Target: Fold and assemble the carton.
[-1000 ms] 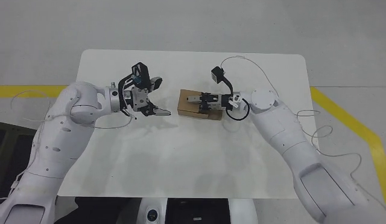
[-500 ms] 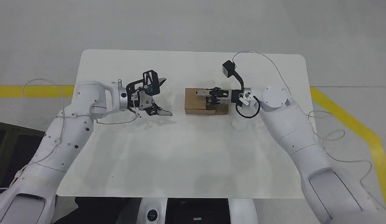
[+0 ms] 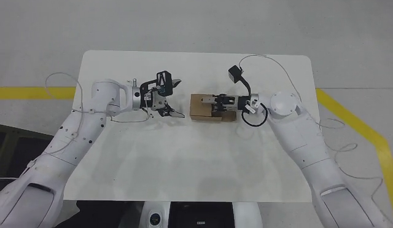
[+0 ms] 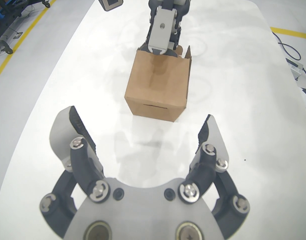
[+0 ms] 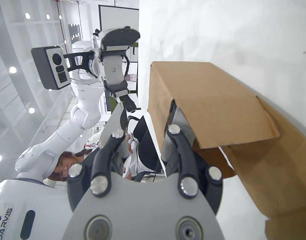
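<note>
- White table (image 3: pixel 202 160), carton (image 3: pixel 206 109) near the middle. Open end faces the right arm, closed end the left.
- Right gripper (image 5: pixel 146 103)?
- Fingers spread. One is inside the open end, the other outside the panel.
- Left gripper (image 4: pixel 141 113)?
- Wide apart, hovering just beside the closed end, not touching.

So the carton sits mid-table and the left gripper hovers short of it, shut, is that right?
Not quite: the left gripper is wide open, not shut, as the left wrist view shows. The carton does sit mid-table, and that gripper hovers short of it without touching it.
</note>
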Motion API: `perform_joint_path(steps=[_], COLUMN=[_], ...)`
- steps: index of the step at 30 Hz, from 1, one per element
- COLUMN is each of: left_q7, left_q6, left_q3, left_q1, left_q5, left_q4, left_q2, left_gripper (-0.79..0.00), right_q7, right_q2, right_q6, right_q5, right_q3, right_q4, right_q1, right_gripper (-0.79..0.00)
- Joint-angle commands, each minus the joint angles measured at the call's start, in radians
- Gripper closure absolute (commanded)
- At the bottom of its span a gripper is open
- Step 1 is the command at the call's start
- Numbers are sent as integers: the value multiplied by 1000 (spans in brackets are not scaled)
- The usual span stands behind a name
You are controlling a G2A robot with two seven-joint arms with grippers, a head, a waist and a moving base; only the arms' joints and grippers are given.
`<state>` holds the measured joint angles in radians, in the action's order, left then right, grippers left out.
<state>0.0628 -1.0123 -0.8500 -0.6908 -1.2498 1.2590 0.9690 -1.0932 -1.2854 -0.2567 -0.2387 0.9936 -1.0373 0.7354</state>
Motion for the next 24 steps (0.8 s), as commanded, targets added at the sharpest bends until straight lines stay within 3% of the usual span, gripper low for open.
perform_joint_path(steps=[1,9,15,24], left_q7=[1,1,0,-44], left_q6=[0,0,0,0], left_q3=[3,9,9,6], left_q1=[1,-6,-27,-60], left_q5=[4,26,62,120], left_q4=[-3,-7,16,38], left_q2=[0,-13,-27,-42], left_gripper=[-785,-785,-785,-785], right_q7=[-2,-9,-16,-13], right_q2=[-11,-54,-52,-30], right_q6=[-7,-53,-73,-92], right_q5=[-11,-63,-76,-76], right_q3=[-27,-105,-91,-35], right_q4=[19,134,195,143], right_q1=[-17,-94,-86,-61], right_gripper=[-296,-302,-302,-302])
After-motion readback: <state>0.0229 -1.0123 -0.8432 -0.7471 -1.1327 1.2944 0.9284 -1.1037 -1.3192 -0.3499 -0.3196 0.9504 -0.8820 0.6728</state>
